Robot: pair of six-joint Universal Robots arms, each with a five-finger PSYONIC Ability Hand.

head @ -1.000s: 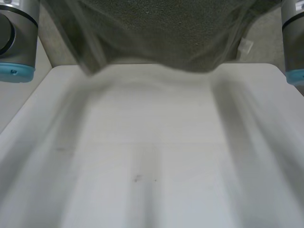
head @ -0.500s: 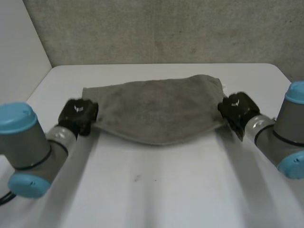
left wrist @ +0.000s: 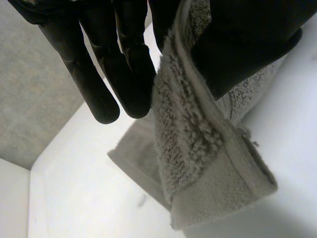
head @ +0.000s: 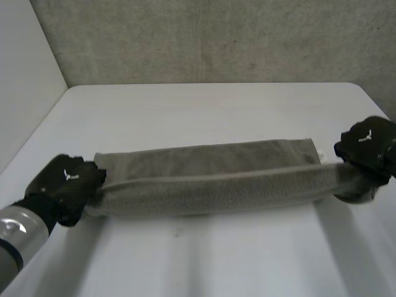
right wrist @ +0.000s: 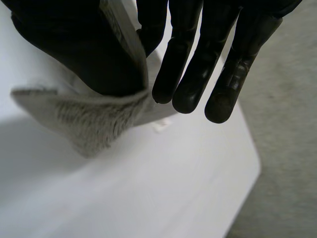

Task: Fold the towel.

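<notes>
The left hand [left wrist: 124, 59] is clamped on the towel's [head: 210, 179] left end. In its wrist view the cloth runs up between the thumb and a finger, and the other fingers [left wrist: 94, 84] hang straight beside it. The right hand [right wrist: 198, 59] pinches the right end the same way, thumb against a finger, with a corner of towel [right wrist: 94, 124] drooping below. Between the 2 hands the towel is stretched left to right across the middle of the tabletop [head: 210, 111]. A flat strip lies on the far side and a raised, rounded band runs along the near side.

This looks like the first lengthwise fold being laid down. The next move probably calls for both hands to travel level and together, so the held edge settles squarely over the flat layer, and only then for the pinches to let go.

Half a second ago the hands were farther out on the tabletop and closer together, with the towel a broad sagging sheet. Now they sit nearer and wider apart, and the cloth is pulled long and narrow.
</notes>
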